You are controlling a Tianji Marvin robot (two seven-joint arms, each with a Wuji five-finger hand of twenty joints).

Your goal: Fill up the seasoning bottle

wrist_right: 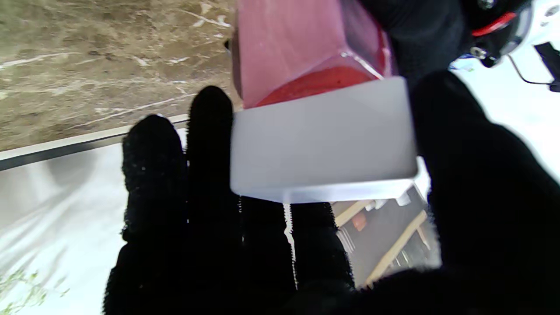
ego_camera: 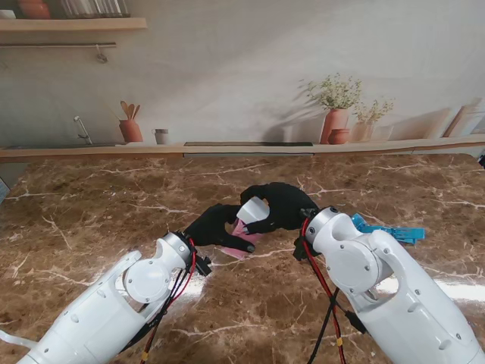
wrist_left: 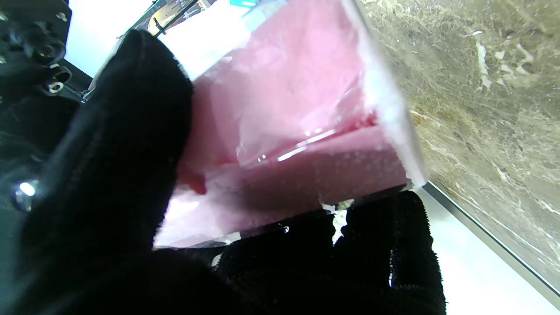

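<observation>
Stand view: left hand [ego_camera: 216,227] grips the pink seasoning bottle [ego_camera: 244,236]; right hand [ego_camera: 282,206] grasps its white cap [ego_camera: 253,209].

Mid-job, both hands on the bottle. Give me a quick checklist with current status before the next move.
1. Left hand grips the pink seasoning bottle: ok.
2. Right hand closed on the white cap: ok.
3. Cap off the bottle: not yet.
4. Bottle held level: not ok, it is tilted.
5. Blue item on the table is apart from both hands: ok.
6. Fill level: cannot tell.
</observation>
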